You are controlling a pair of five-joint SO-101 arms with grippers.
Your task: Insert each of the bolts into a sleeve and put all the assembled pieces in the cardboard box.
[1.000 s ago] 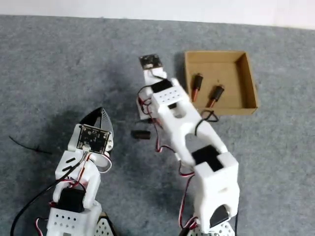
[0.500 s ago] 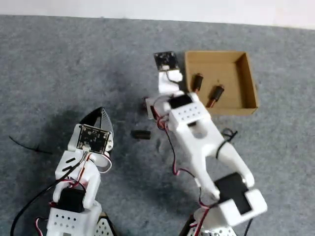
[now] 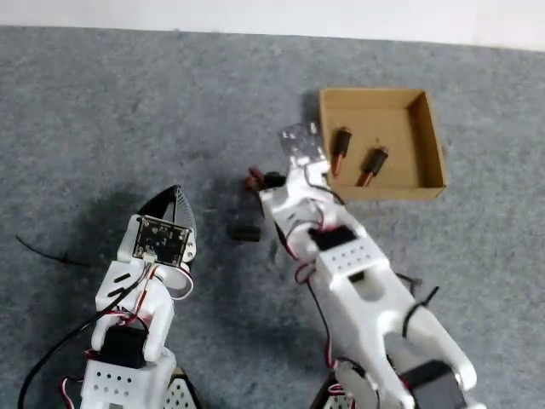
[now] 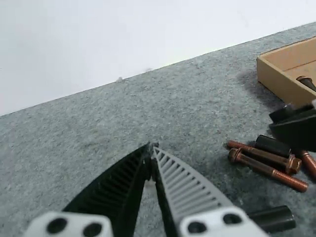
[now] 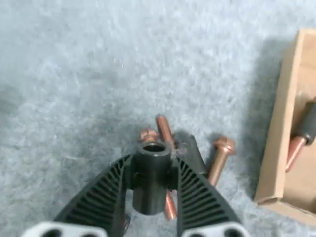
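1. Grey felt-like surface [image 3: 94, 102] is carrying everything, with a white wall [image 4: 98, 39] running behind it. Way over on the left a thin black wire [image 3: 47, 251] is lying loose. It's probably nothing to do with the job.
2. Left hand [image 4: 152, 150] is sitting closed on nothing, hanging over bare felt well apart from the parts. My guess is it's parked, waiting for its turn to take a bolt.
3. Next along, a spare sleeve [image 3: 247, 232] is lying on its side near the right arm, apart from the pile.
4. Right hand [image 5: 152, 160] is clamping a second sleeve [image 5: 150, 170] between its jaws, with the open bore poking out past the fingertips. That looks deliberate, since it's leaving the hole free for a bolt to go in.
5. It's hovering right over the loose bolts [image 5: 220, 155], at least three copper-coloured ones. They're bunched up with a third sleeve [image 4: 273, 145] just beside the box.
6. Cardboard box [image 3: 434, 145] is sitting on the right with two assembled pieces [image 3: 340, 146] already lying inside, so I'd say the job's partway done.
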